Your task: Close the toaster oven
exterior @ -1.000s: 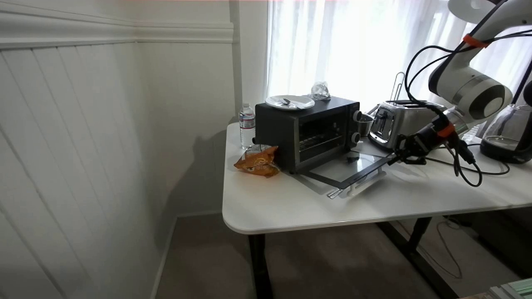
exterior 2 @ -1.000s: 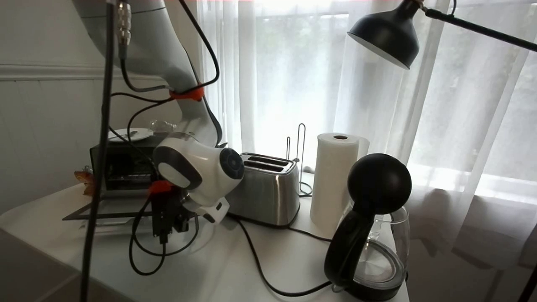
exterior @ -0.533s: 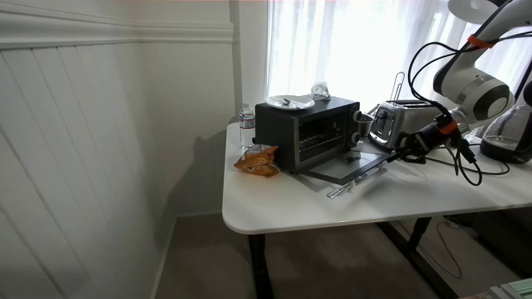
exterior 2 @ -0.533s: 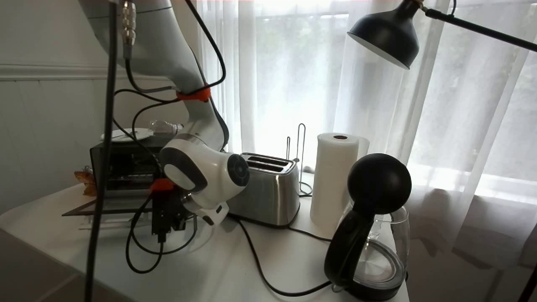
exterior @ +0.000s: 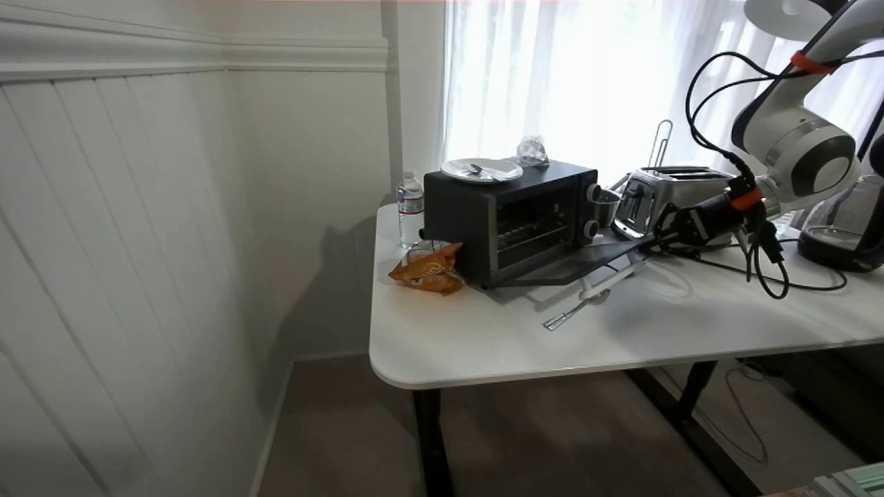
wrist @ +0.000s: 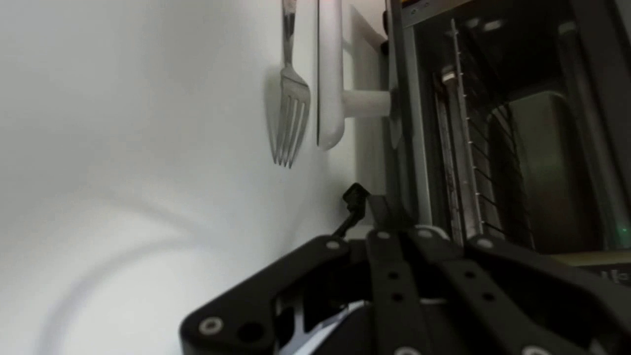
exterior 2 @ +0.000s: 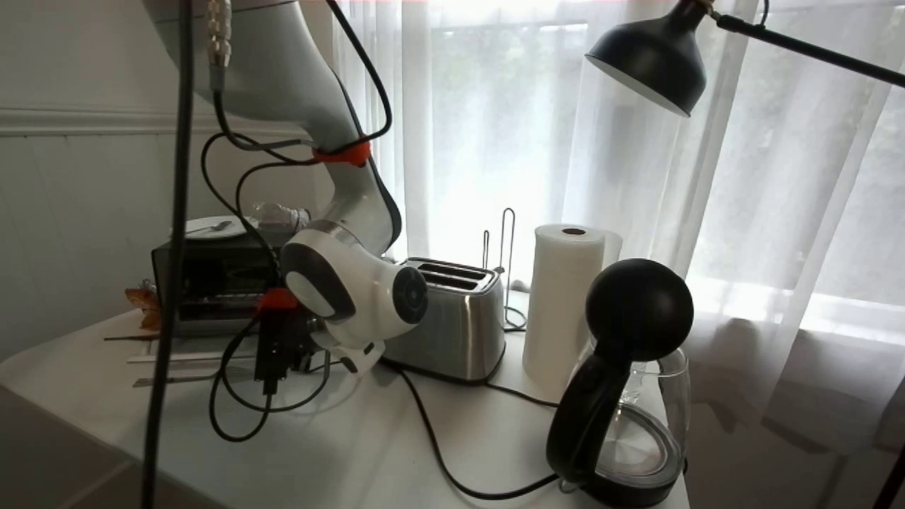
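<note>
The black toaster oven (exterior: 457, 224) stands on the table; its front also shows in an exterior view (exterior 2: 212, 326). Its glass door (exterior: 577, 266) hangs down, a little above the tabletop and nearly edge-on. In the wrist view the door (wrist: 398, 98) runs in front of the open cavity, with a pale bar handle (wrist: 331, 74) on its outer side. My gripper (exterior: 648, 243) is at the door's corner on the toaster side. In the wrist view the gripper (wrist: 393, 210) has its fingertips close together at the door edge. I cannot tell whether the edge lies between them.
A fork (wrist: 294, 98) lies under the handle, and a black plug (wrist: 355, 197) lies near the fingertips. A plate (exterior: 483, 170) and crumpled clear plastic (exterior: 532, 150) sit on the oven. A silver toaster (exterior 2: 447, 322), paper roll (exterior 2: 564, 311), kettle (exterior 2: 626, 396), bottle (exterior: 411, 210) and orange bag (exterior: 428, 270) stand around.
The door has swung up slightly, its free edge and handle rising off the table. My gripper has risen with it. More of the fork now shows.
</note>
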Tool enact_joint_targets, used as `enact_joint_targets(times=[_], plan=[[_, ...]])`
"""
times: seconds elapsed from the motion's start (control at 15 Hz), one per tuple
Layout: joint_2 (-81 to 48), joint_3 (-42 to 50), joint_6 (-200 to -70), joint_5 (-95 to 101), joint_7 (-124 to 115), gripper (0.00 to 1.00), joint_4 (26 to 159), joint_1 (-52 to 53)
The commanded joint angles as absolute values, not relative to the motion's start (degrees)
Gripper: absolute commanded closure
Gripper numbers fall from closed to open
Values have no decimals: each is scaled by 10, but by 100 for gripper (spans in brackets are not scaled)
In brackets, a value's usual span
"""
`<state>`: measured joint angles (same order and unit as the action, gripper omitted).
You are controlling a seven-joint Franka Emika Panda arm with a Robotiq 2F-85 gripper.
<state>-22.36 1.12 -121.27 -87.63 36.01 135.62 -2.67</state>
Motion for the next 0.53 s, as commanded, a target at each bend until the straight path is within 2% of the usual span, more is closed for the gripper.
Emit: enact_joint_targets(times=[0.0,0.47], plan=[[-199,13,-1179,-931,379,100,1361,-26],[-187,15,-1135,-995,417,100,1360,-17]])
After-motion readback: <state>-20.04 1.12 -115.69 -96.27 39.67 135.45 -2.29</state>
